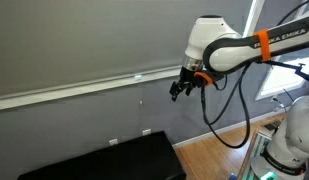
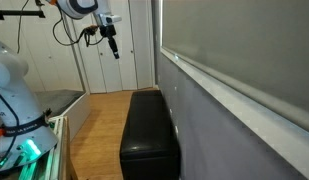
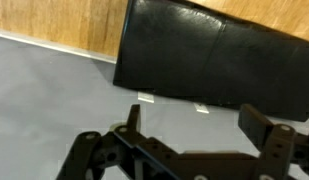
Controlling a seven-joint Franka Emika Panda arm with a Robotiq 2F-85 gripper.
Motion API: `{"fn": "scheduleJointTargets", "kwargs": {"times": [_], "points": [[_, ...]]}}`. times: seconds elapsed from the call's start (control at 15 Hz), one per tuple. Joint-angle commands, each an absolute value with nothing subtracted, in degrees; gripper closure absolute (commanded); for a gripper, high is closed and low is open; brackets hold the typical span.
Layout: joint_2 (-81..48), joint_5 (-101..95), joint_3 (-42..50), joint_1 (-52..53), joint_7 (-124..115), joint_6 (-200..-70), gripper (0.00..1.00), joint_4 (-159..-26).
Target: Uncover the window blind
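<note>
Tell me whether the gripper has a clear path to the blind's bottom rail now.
Probably yes: the open gripper hangs near the bottom rail of the window blind, with nothing between them; the black bench sits far below.

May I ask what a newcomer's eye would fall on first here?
The wide grey fabric window blind with its thin pale bottom rail hangs above the grey wall. A white robot arm stands before it, open black fingers level with that rail. A long black bench stands against that wall.

Black bench (image 1: 114, 160) in all views
</note>
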State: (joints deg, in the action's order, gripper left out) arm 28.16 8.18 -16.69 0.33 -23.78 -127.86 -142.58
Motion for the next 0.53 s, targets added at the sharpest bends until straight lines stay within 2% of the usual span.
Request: {"fn": "scheduleJointTargets", "kwargs": {"times": [0.0,0.27,0.47], "points": [[16.4,-4.1,-20.6,-4.3,-34.2,-135.3,0.00,-137.4],[5.9,-22.3,-24.8,-8.6,-49.5,-140.3,0.00,-131.7],[-0.4,-36.4,-27.4,-10.6,-61.5,-138.1,0.00,-127.2]]}}
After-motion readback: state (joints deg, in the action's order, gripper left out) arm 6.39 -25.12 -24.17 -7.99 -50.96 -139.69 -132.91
